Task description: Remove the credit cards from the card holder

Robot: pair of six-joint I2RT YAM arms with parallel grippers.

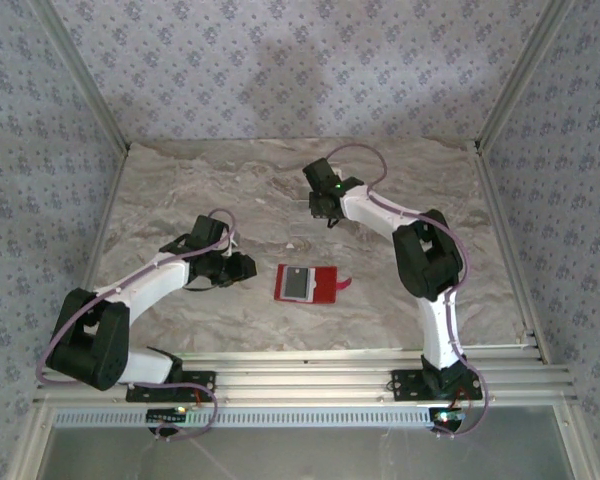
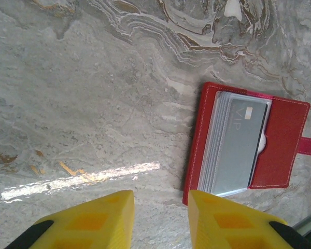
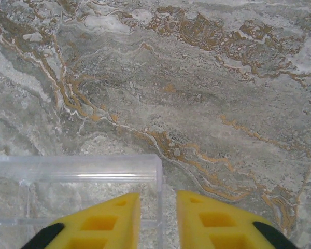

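Note:
The red card holder (image 1: pixel 325 284) lies open and flat at the table's middle, its snap tab pointing right. The credit cards (image 2: pixel 237 146) sit stacked in its pale pocket, the top one grey and marked VIP. My left gripper (image 2: pixel 161 207) hovers just left of the holder's near corner. Its yellow fingers (image 2: pixel 101 220) stand open with only bare table between them. In the top view this gripper (image 1: pixel 242 266) is a short way left of the holder. My right gripper (image 1: pixel 326 212) is farther back, away from the holder. It (image 3: pixel 158 207) is open, and its fingers straddle a clear wall without touching it.
A clear plastic stand (image 3: pixel 78 168) rests on the marble table under the right gripper; its right end wall runs between the fingers. Patterned walls and metal frame posts enclose the table (image 1: pixel 230 180). A metal rail (image 1: pixel 310 372) runs along the near edge.

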